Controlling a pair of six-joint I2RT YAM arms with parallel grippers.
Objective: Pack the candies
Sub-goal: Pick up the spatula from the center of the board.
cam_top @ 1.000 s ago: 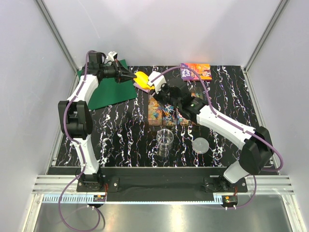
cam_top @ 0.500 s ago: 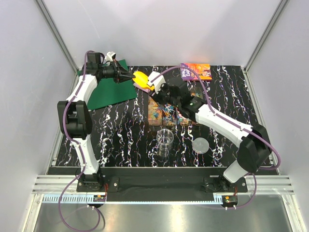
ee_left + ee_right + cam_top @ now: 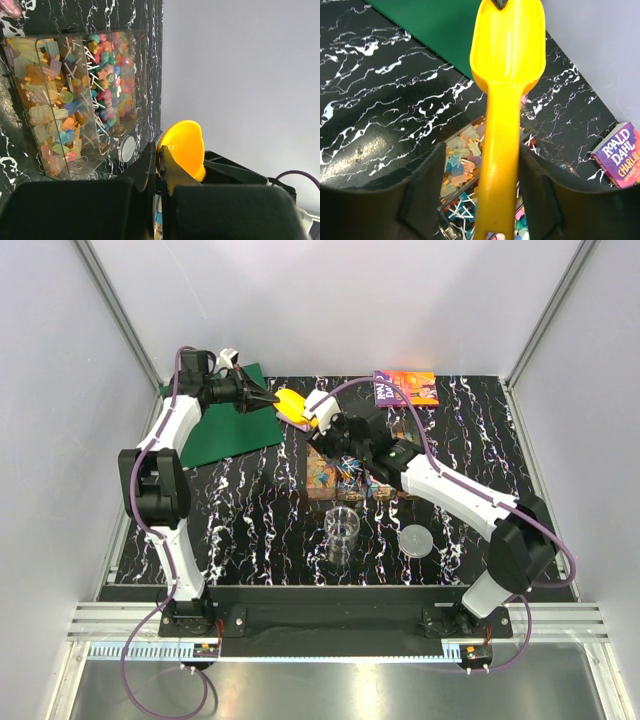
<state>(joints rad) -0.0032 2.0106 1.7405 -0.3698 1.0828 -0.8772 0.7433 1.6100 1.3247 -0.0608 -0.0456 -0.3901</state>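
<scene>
The yellow scoop [image 3: 293,405] hangs in the air above the table's back left. My left gripper [image 3: 272,401] is shut on the rim of its bowl [image 3: 182,150], jaws pinched together [image 3: 159,150]. My right gripper [image 3: 325,420] is open around the scoop's handle [image 3: 502,165], with a gap on each side [image 3: 482,150]. The candies [image 3: 340,475] fill a clear divided box below: pastel popsicle shapes [image 3: 457,165] in one compartment and small sweets on white sticks [image 3: 105,75] in another.
A clear cup [image 3: 342,530] and a round lid [image 3: 416,540] stand in front of the box. A green mat [image 3: 225,425] lies at the back left and a Roald Dahl book [image 3: 407,388] at the back right. White walls close in behind.
My right gripper's jaws have spread apart off the scoop handle. The scoop, still pinched by my left gripper, has shifted slightly left.
</scene>
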